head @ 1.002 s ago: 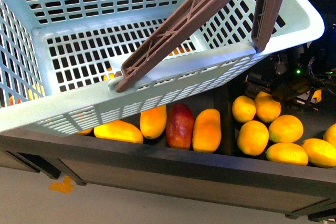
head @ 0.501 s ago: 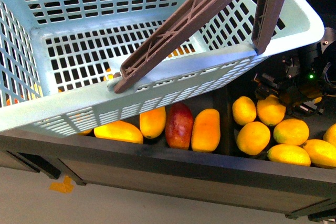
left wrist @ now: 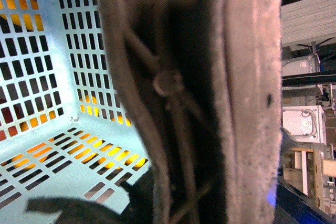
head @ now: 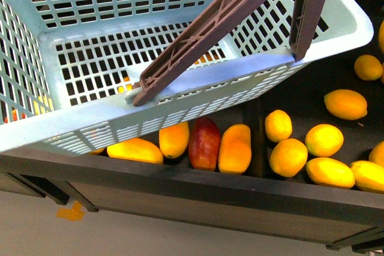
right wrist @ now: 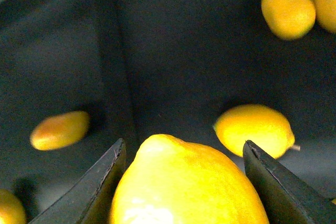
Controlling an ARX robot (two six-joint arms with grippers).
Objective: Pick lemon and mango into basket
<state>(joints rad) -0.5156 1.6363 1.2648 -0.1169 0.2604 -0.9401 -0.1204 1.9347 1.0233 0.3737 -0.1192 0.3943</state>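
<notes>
Front camera is looking down over the basket (head: 336, 28) onto the table (head: 198, 189). Left wrist is viewing that basket closely; right wrist is facing the table past a lemon (right wrist: 189, 182).

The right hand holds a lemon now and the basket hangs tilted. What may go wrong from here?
The lemon sits between only two fingers of the right hand, so it may slip and fall back among the other fruit. The brown handle crosses over the opening of the basket, so the hand or the lemon might strike it on the way in.
</notes>
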